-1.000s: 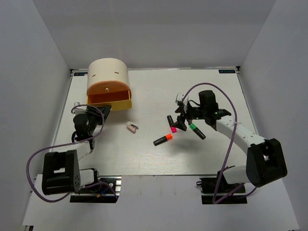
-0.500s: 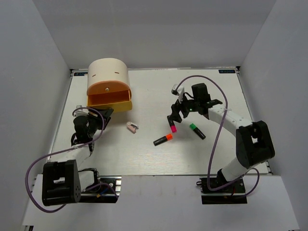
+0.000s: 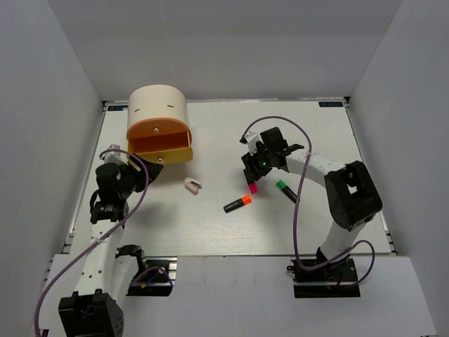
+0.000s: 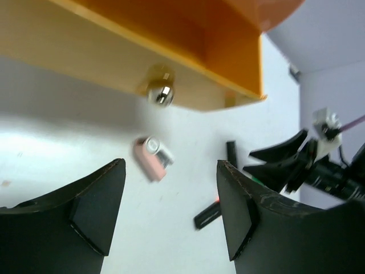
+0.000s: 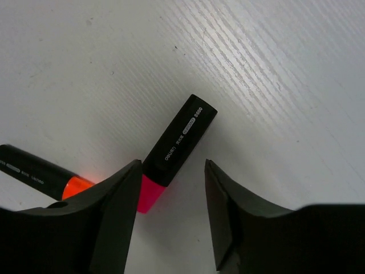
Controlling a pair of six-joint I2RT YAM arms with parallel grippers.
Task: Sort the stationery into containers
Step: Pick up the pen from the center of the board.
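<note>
right gripper (image 5: pixel 172 165) hangs jaws spread astride the pink-capped marker (image 5: pixel 178 137), centre-right of the top view, probably lining up a pinch; left gripper (image 4: pixel 171 171), likewise spread and holding nothing, hovers by the organiser (image 3: pixel 158 105) upper left, backing away after pulling its drawer open.

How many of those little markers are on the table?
3. The pink-capped marker lies mid-table, the orange-capped marker just nearer the arms, the green-capped marker to the pink one's right. Others could hide inside the organiser.

white table (image 3: pixel 210 228): organiser (image 3: pixel 158 116) far-left; clip (image 3: pixel 192 186), pink mkr (image 3: pixel 252 186), orange mkr (image 3: pixel 238 204), green mkr (image 3: pixel 286 190) ctr.
</note>
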